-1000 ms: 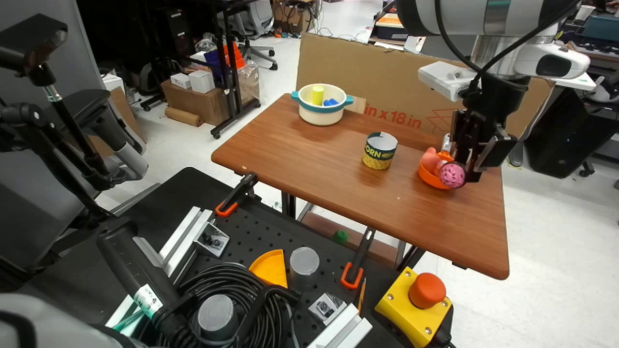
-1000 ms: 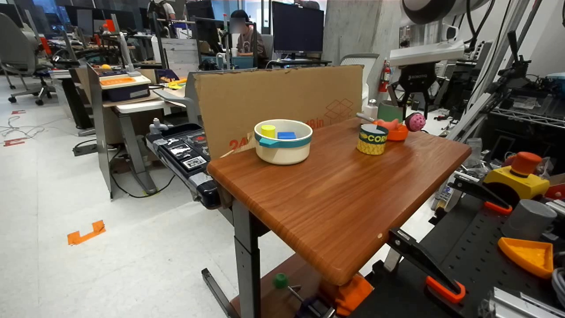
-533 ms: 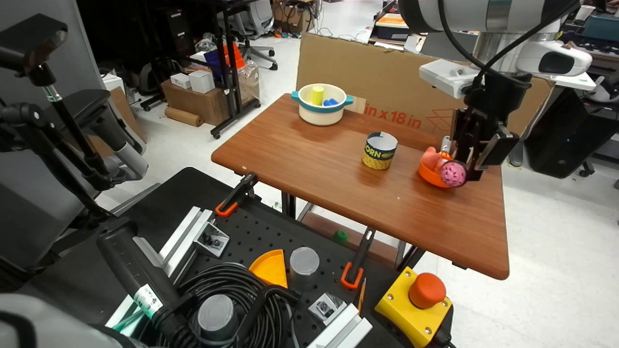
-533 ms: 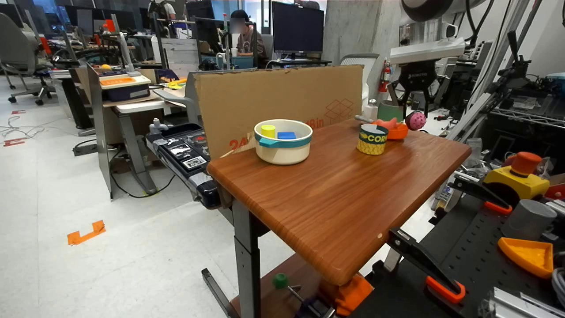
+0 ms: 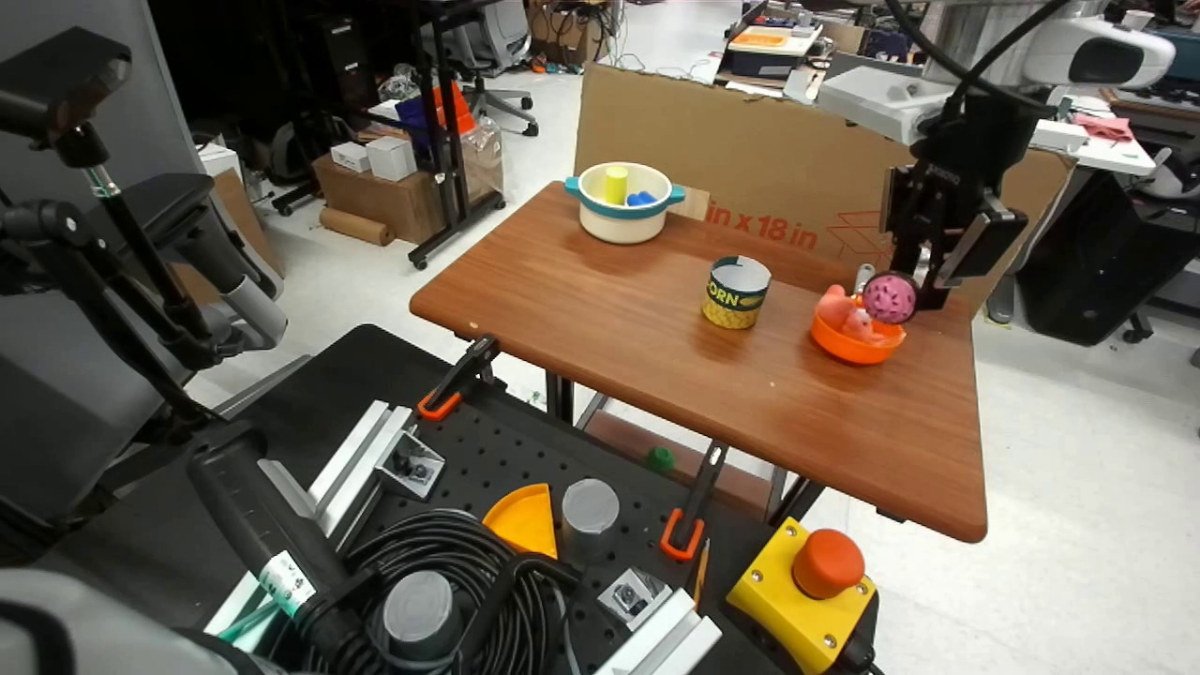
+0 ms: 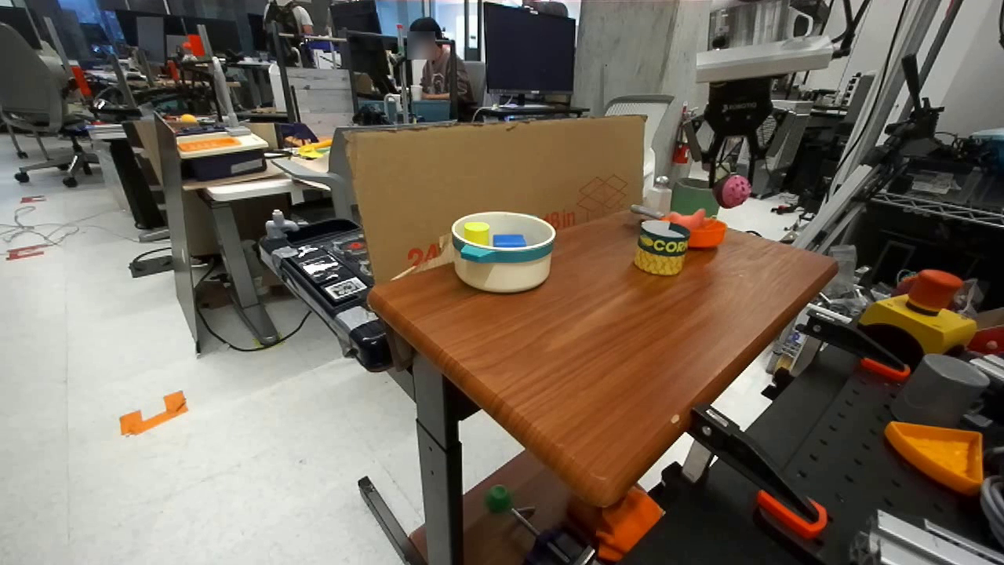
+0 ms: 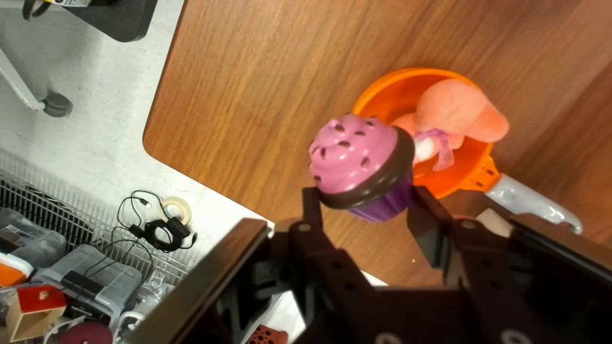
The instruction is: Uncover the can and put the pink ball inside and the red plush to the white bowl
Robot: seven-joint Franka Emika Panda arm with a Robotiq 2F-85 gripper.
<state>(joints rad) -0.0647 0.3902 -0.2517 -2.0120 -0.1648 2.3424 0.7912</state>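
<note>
Raised since earlier frame: pink ball (image 7: 358,162), cupcake-shaped, wrist-view centre, pinched by gripper (image 7: 366,199), contact indistinct; likely light, hard, slick; grasp purple base (image 7: 384,200).

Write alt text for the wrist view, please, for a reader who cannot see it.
The gripper holds a toy cupcake, pink on top and purple below, above a wooden table. On the table, a salmon-pink plush lies in an orange pan that the cupcake partly hides.
</note>
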